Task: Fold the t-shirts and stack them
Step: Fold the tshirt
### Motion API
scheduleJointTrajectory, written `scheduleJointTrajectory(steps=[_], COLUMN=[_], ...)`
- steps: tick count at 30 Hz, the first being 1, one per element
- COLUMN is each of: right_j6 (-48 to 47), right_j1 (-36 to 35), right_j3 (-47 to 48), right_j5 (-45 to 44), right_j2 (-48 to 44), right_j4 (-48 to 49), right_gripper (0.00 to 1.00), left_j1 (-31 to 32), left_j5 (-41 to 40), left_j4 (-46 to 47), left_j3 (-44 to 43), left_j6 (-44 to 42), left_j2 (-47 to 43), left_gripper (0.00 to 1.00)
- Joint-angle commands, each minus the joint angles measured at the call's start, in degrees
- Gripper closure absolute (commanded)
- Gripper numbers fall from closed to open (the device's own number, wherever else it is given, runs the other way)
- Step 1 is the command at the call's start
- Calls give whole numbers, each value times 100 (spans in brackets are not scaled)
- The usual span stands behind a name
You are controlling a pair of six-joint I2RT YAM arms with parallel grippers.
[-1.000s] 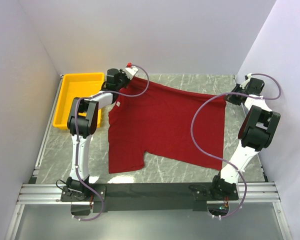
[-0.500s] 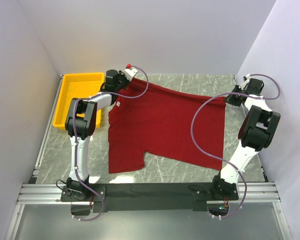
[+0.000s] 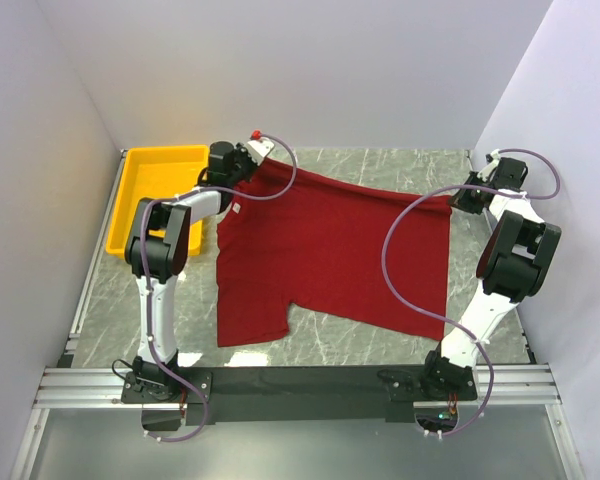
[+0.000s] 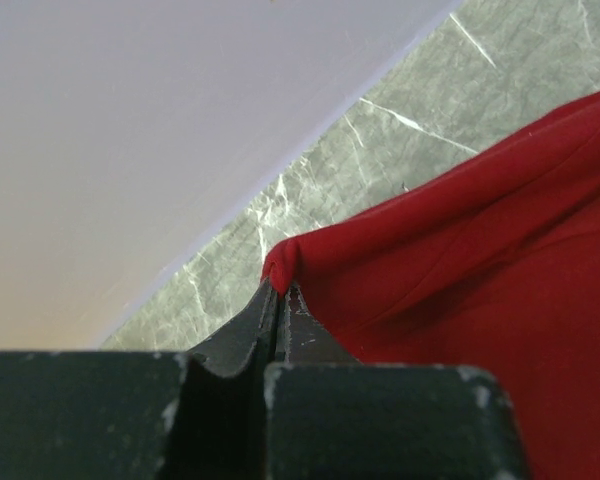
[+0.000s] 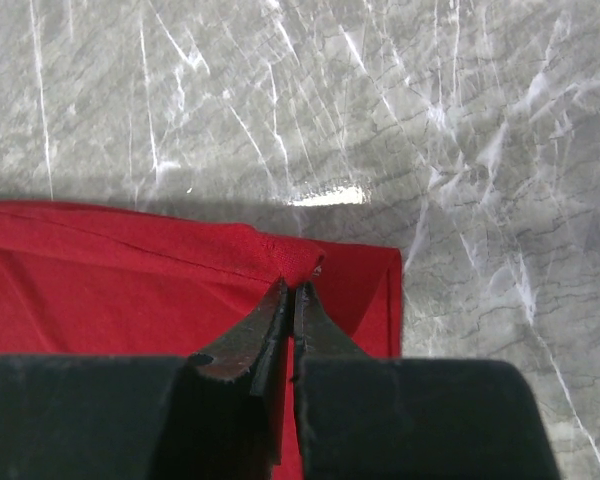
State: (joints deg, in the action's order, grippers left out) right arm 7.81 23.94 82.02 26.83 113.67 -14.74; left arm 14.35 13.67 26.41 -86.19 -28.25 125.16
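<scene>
A dark red t-shirt (image 3: 330, 255) lies spread across the marble table, with a small white label (image 3: 237, 209) near its left edge. At the shirt's far left corner my left gripper (image 3: 248, 163) is shut, pinching a bunched fold of red cloth (image 4: 292, 262) close to the back wall. My right gripper (image 3: 462, 196) is shut on the shirt's far right corner, and the hem (image 5: 300, 262) puckers at its tips. The cloth hangs taut between the two grips, lifted a little along the far edge.
A yellow plastic tray (image 3: 161, 196) stands at the back left, just beside the left arm. White walls close in the table at the back and on both sides. Bare marble (image 3: 400, 165) shows behind the shirt.
The left gripper has edged slightly left and away from the back wall, drawing its corner of the shirt with it. The right gripper holds its place.
</scene>
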Motion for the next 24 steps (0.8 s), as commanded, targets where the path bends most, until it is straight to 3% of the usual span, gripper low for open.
scheduleJointTrajectory(steps=[1,11,24], right_j6=[-87,-96,-140], right_j1=[75,110,110], right_j3=[-63,25,77], right_j5=[-90,-152,-160], right_j2=[-284,-240,-161], right_j4=[-11,-90,-222], right_gripper=[95,94,92], left_j1=[-2,15,59], left_j5=[83,13,-110], left_j4=[241,277,118], left_j3=[155,665,656], left_j6=[-128,-128,-163], left_j2=[-466,-783,-739], left_gripper=[99,100,100])
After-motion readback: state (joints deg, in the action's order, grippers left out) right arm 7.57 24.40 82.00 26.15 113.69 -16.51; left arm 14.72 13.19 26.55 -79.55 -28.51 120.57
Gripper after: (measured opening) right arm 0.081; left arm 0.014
